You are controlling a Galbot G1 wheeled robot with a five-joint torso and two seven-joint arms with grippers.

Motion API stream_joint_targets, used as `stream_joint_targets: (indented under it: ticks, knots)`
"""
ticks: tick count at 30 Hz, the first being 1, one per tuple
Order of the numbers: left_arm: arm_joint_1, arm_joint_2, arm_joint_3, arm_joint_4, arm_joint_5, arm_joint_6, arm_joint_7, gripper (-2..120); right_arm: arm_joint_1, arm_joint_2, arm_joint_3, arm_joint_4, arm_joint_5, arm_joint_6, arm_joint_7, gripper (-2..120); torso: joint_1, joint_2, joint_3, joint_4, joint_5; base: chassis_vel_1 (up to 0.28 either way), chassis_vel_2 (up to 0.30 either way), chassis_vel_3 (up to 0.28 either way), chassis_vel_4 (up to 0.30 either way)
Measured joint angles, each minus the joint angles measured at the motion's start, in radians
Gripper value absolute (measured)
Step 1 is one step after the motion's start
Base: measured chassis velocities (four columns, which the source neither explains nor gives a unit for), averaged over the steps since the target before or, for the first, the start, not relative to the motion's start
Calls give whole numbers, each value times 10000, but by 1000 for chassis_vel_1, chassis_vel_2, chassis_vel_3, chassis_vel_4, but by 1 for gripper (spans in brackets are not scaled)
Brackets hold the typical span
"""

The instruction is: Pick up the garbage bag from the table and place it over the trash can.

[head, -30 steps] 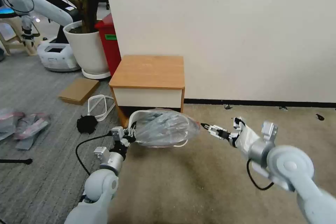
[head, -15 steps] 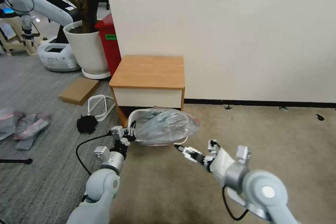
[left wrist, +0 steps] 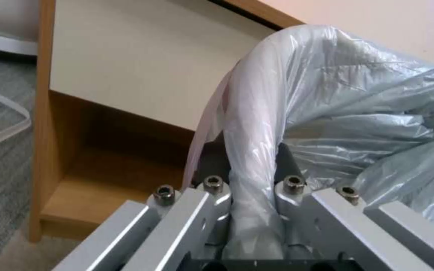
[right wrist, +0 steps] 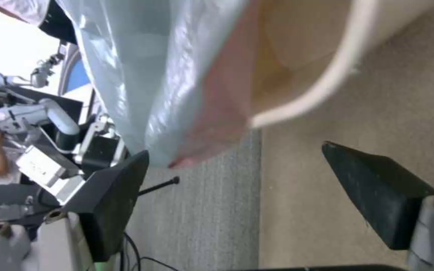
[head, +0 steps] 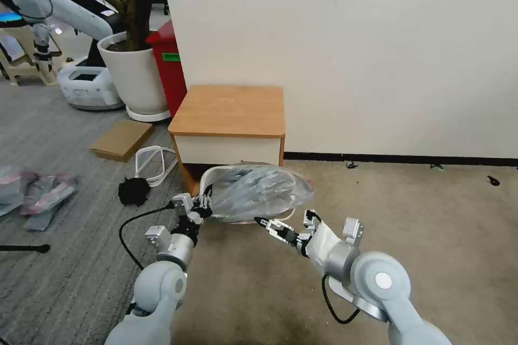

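The garbage bag (head: 259, 190), crinkly grey plastic with a pinkish rim, lies puffed over the cream trash can (head: 206, 179), which stands on the carpet in front of the table (head: 229, 110). My left gripper (head: 203, 206) is at the can's left side, shut on the bag's edge where it wraps the rim (left wrist: 254, 180). My right gripper (head: 262, 222) is open at the can's near side, just under the bag. In the right wrist view its black fingers (right wrist: 382, 192) stand wide apart below the bag's pink edge (right wrist: 217, 124) and the can's rim (right wrist: 327, 86).
A white plant pot (head: 135, 73) and a red bin (head: 170, 64) stand left of the table by the wall. On the floor to the left lie a cardboard piece (head: 121, 140), a white loop (head: 154, 161), a black lump (head: 134, 191) and a heap of bags (head: 38, 188). Open carpet lies to the right.
My right arm swung from the bag's right end down and left to the can's near side. The bag's right end lifted and puffed out a little. The left gripper stayed put.
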Motion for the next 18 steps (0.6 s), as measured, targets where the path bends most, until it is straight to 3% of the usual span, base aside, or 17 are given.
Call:
stream_joint_targets:
  ticks: [18]
  knots:
    - [38,67,18,-69,26,14,-13,5,134,273,-40,-92,233,209,-228,82,0,0,0,0,0,0,0,0,0]
